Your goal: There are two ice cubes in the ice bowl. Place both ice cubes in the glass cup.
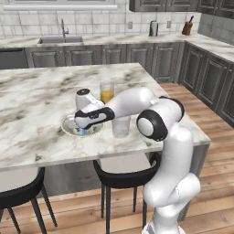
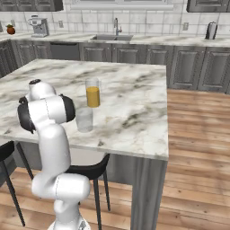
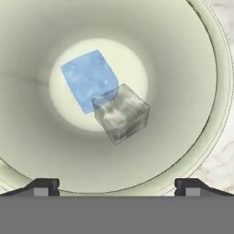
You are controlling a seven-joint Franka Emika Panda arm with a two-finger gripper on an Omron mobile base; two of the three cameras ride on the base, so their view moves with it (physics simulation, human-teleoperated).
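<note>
The ice bowl [image 3: 192,91] lies right under my hand, and its pale cream inside takes up most of the hand view. On its flat bottom lie the two ice cubes, touching: a pale-blue one [image 3: 89,80] and a greyish translucent one [image 3: 122,113] that overlaps its corner. My gripper [image 3: 117,187] hangs open just above them, fingertips [image 3: 45,186] wide apart with nothing between. In the left base view the gripper [image 1: 82,128] points down into the bowl [image 1: 67,124]. The glass cup [image 1: 121,127] [image 2: 84,119] stands upright just right of the bowl.
A taller glass of orange juice [image 1: 107,91] [image 2: 93,93] stands behind the glass cup on the marble island [image 1: 36,91]. The island's front edge runs close below the bowl, with dark stools [image 1: 123,176] under it.
</note>
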